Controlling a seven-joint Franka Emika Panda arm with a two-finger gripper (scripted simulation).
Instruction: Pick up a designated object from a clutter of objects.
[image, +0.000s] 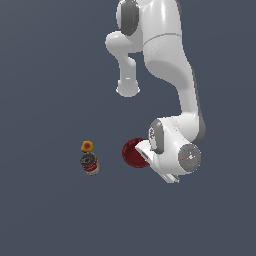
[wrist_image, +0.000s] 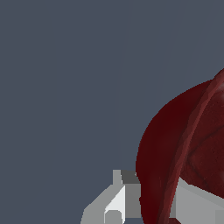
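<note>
At the bowl's rim: gripper (wrist_image: 158, 205), its two grey fingers (wrist_image: 114, 204) clamped on the wall of the dark red bowl (wrist_image: 175, 144), one outside, one inside. Bowl: tilted, ribbed inside showing, at the exterior view's centre against the white hand. Arm (image: 170, 65): white, coming down from above. Can (image: 89, 163): silver top, red label, well apart on the exterior view's left. Fruit (image: 87, 146): yellow-red, just beyond the can.
</note>
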